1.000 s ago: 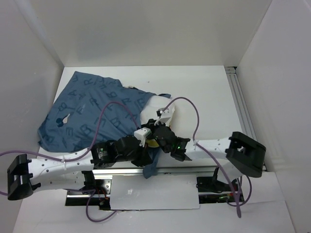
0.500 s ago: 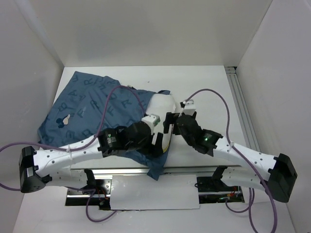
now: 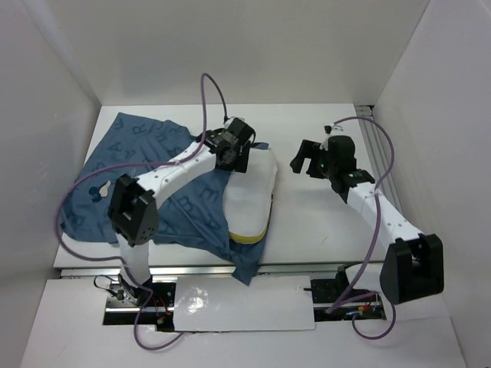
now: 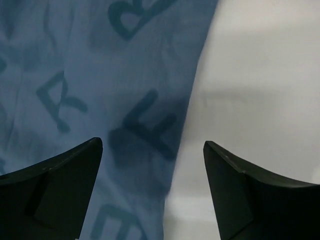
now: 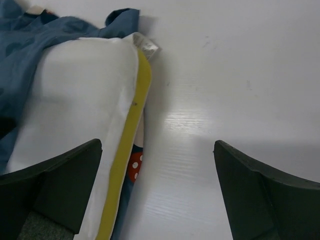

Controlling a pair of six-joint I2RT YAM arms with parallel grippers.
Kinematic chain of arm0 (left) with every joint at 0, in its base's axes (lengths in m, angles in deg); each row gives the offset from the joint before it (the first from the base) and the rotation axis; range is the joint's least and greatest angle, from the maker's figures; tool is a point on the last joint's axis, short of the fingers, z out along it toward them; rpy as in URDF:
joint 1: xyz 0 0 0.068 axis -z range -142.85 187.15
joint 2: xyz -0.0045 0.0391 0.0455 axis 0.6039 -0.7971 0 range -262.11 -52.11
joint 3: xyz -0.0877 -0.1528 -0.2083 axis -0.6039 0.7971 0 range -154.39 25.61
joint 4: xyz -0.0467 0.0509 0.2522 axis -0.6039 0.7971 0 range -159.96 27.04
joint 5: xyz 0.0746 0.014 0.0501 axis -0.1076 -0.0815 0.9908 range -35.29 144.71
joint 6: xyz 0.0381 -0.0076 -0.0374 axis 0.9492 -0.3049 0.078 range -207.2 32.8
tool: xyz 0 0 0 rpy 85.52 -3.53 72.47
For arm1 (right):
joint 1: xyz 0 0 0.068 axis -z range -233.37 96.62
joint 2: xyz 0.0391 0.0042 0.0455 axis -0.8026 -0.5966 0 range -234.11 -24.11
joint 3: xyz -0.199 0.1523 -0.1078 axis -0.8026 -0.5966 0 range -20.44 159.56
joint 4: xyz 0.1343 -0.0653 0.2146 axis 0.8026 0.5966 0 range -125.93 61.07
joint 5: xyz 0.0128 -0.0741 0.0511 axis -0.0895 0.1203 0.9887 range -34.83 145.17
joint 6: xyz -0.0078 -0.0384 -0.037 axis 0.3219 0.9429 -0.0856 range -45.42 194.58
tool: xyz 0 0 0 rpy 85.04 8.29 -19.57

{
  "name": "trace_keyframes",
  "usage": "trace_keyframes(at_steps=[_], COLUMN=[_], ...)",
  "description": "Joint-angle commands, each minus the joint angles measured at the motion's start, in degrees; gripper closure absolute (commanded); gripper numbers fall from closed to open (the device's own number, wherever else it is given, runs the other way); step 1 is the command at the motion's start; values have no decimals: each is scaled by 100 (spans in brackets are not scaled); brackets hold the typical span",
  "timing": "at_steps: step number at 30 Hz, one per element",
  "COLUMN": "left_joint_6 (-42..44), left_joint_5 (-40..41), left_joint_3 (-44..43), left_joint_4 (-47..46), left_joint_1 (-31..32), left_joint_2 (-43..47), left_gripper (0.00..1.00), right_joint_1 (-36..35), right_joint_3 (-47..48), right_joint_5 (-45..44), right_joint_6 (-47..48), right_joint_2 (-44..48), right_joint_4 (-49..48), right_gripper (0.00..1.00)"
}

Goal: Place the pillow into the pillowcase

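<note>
The white pillow (image 3: 252, 192) with its yellow band (image 5: 127, 145) lies mid-table, its left side and far end under the blue lettered pillowcase (image 3: 146, 180). My left gripper (image 3: 232, 156) hovers open over the pillow's far left corner. In the left wrist view the left gripper (image 4: 152, 145) has nothing between its fingers, with the pillowcase (image 4: 100, 90) edge below meeting the pillow (image 4: 255, 75). My right gripper (image 3: 307, 159) hangs open above bare table right of the pillow. The right gripper (image 5: 157, 145) is also empty in the right wrist view, where the pillow (image 5: 80, 95) lies at left.
A red polka-dot patch (image 5: 134, 166) of the pillowcase peeks from under the pillow's band. A pillowcase corner (image 3: 244, 268) hangs over the table's near edge. White walls enclose the table (image 3: 322, 222), and a metal rail (image 3: 378, 153) runs along its right side.
Both grippers opened and let go of the fabric near the front edge. Both arms then swung away toward the far side, the left over the pillow's far corner, the right to the pillow's right.
</note>
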Motion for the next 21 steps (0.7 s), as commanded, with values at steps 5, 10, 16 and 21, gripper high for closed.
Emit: trace_keyframes(at_steps=[5, 10, 16, 21], left_joint_6=[946, 1132, 1386, 1571], left_joint_5=[274, -62, -1185, -2223], left_joint_3=[-1305, -1429, -1271, -1192], left_joint_4=[294, 224, -283, -645], left_joint_1=[-516, -710, -710, -658], left_joint_2=[-1264, -1494, -1012, -510], left_gripper=[15, 98, 100, 100], right_joint_1=[-171, -628, -1515, -1798], right_joint_3=[669, 748, 800, 1169], right_joint_5=[1571, 1922, 2477, 2705], right_joint_6=[486, 487, 434, 723], right_joint_2=[-1070, -1746, -2624, -2969], right_joint_4=[-725, -917, -1471, -2235], right_gripper=[0, 0, 10, 91])
